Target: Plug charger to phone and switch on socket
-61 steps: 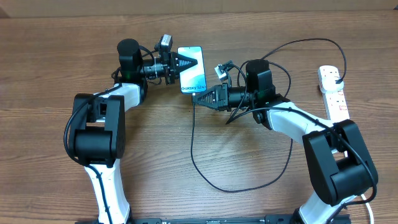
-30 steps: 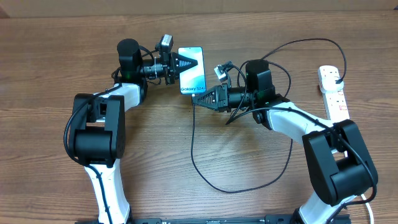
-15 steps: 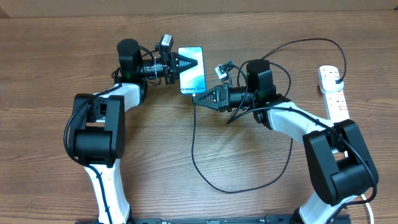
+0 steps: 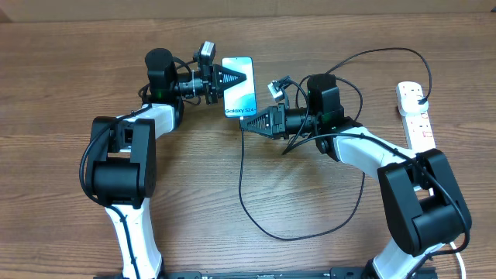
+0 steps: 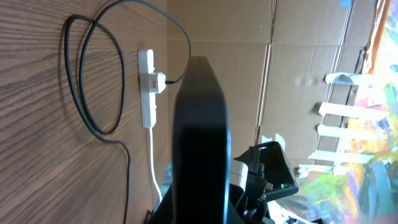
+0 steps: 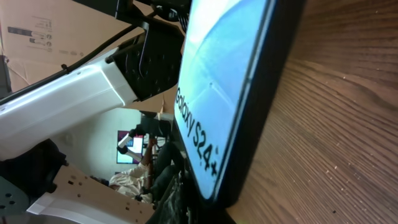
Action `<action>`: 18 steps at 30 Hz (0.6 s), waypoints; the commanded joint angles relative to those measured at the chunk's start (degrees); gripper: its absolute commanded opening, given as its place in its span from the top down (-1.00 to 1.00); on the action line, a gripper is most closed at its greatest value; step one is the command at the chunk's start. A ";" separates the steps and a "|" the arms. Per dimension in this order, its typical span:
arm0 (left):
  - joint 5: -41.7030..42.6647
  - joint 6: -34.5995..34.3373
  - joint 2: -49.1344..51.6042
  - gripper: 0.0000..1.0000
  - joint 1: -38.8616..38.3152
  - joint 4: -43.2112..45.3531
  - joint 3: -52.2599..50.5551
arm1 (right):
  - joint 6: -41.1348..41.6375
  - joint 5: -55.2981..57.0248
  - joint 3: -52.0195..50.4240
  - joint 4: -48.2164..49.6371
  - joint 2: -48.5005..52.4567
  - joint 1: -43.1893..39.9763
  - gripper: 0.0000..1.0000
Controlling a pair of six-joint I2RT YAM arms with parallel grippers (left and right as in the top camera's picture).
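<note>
The phone (image 4: 242, 97), with a light-blue screen reading "Galaxy S24+", is held flat above the table at the back centre, and my left gripper (image 4: 237, 77) is shut on its upper left part. In the left wrist view the phone (image 5: 200, 137) shows edge-on as a dark slab. My right gripper (image 4: 246, 122) sits right at the phone's lower edge, shut on the connector end of the charger (image 4: 241, 167). The right wrist view shows the phone's screen (image 6: 217, 93) close up. The white socket (image 4: 418, 124) lies at the far right with the charger's white plug (image 4: 419, 99) in it.
The charger's cable (image 4: 387, 51) loops over the table between the arms (image 4: 288, 235) and arcs back to the socket. The socket's thick white cord (image 5: 152, 165) runs off towards the table's near edge. A cardboard wall (image 4: 310, 8) stands behind the table.
</note>
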 commanded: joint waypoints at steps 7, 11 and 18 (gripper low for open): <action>5.16 2.25 -0.15 0.91 -0.63 1.75 1.42 | 1.05 1.27 -0.20 0.79 0.52 -0.59 0.92; 5.09 2.91 -0.15 0.91 -1.27 1.75 1.40 | 2.01 1.27 -0.20 2.27 0.52 -0.59 0.92; 4.81 3.93 -0.15 0.91 -2.40 1.75 1.40 | 2.93 1.22 -0.20 2.80 0.52 -0.59 0.92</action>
